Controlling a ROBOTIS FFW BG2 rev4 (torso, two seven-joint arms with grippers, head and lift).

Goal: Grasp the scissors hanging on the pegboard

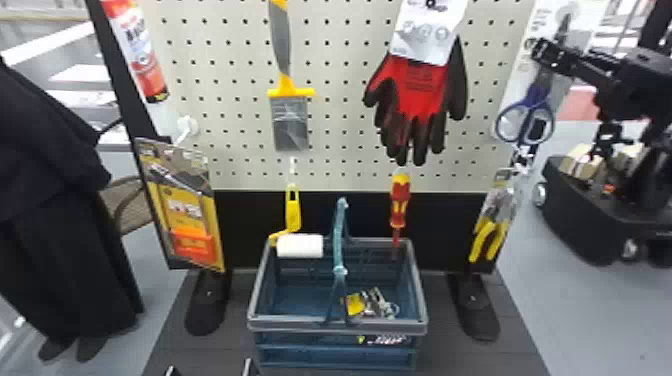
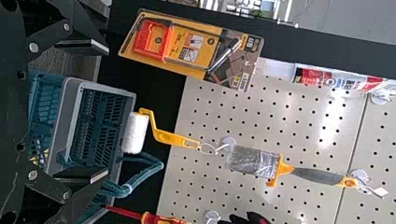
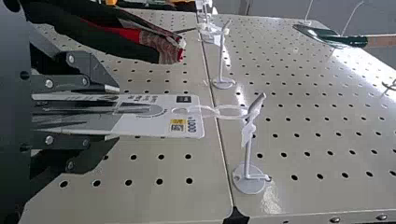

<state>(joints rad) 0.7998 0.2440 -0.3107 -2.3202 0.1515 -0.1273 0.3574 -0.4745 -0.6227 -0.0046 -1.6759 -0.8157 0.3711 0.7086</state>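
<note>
The scissors [image 1: 526,117] have blue handles and hang on a white card at the right edge of the pegboard [image 1: 345,125]. My right gripper [image 1: 539,49] comes in from the right, level with the top of the card. In the right wrist view my right gripper [image 3: 100,114] is closing on the scissors [image 3: 116,116], one finger on each side of the card. The card's white tie is looped over a white hook [image 3: 250,140]. My left gripper [image 2: 93,112] is open, low in front of the blue basket [image 2: 70,121], with nothing between its fingers.
A red and black glove [image 1: 415,100], a paint brush [image 1: 289,110], a roller [image 1: 299,245], a screwdriver [image 1: 399,200] and pliers [image 1: 492,225] hang on the board. The basket [image 1: 260,300] stands below it. A black cart [image 1: 600,210] stands right, dark clothing [image 1: 50,200] left.
</note>
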